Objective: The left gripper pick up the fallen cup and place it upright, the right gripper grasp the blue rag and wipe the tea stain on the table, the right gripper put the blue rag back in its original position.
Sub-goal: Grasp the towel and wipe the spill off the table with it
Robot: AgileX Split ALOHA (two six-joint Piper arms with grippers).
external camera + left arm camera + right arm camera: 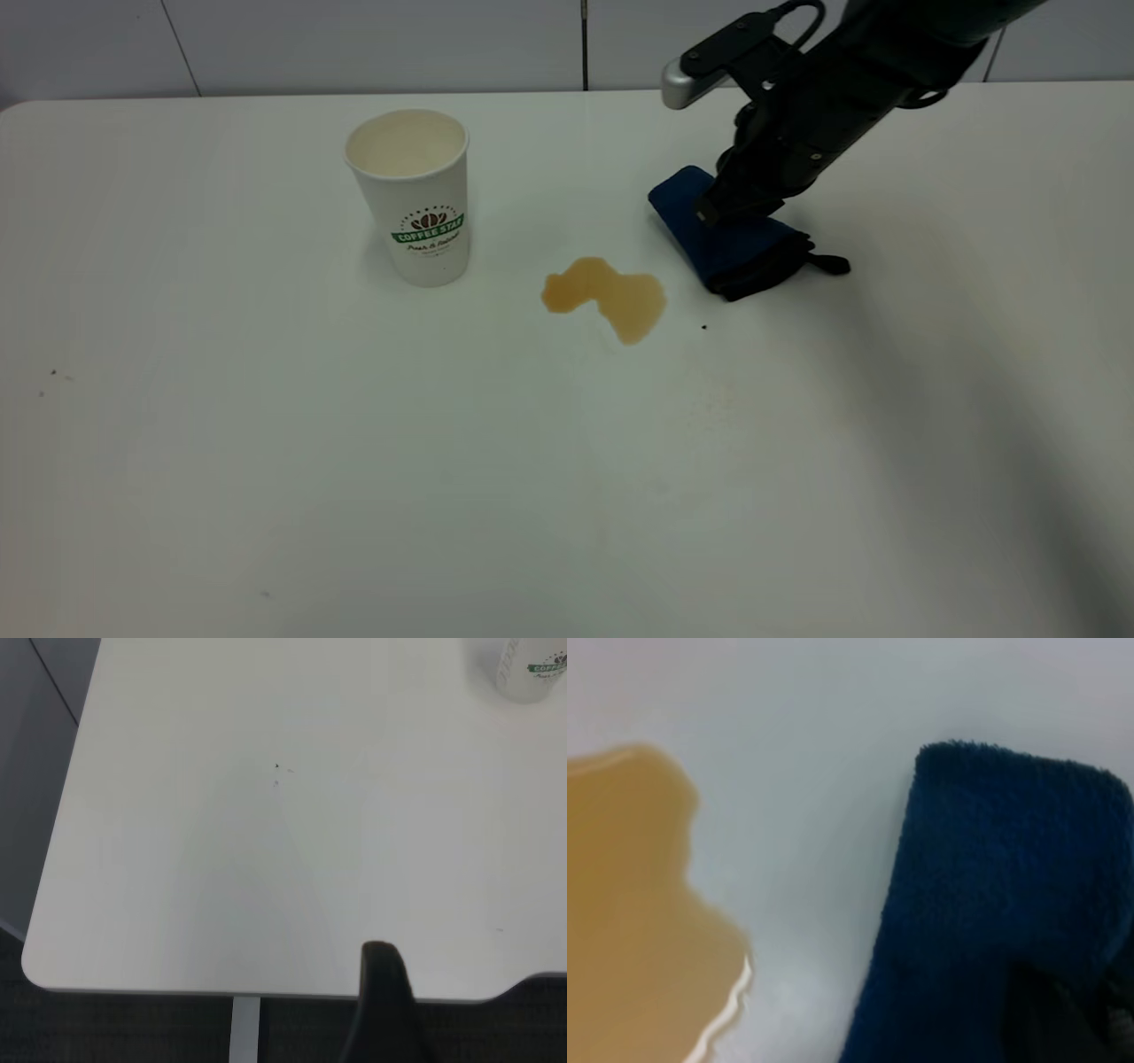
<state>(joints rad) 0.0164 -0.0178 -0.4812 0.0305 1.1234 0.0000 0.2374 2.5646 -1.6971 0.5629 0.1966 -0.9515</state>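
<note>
**A:** So where's everything sitting? The cup (412, 195) is upright on the table (266, 461), left of centre, with its green banner facing the camera.

**B:** Yep, and the tea stain (609, 296) is a lobed amber puddle just right of it, apart from the cup. The blue rag (731, 244) lies beside the stain on its right, not touching it, black loop strap sticking out at the near end.

**A:** The right gripper (728, 206) is down on top of the rag. Clamped on it?

**B:** Honestly can't tell, the fingers are hidden against the cloth. The right wrist view just shows rag (1001, 912) and stain (633, 912) with bare table between.

**A:** And the left gripper (383, 1005)?

**B:** Parked off near the table's edge; only a dark tip shows, but it's open and empty.
</note>
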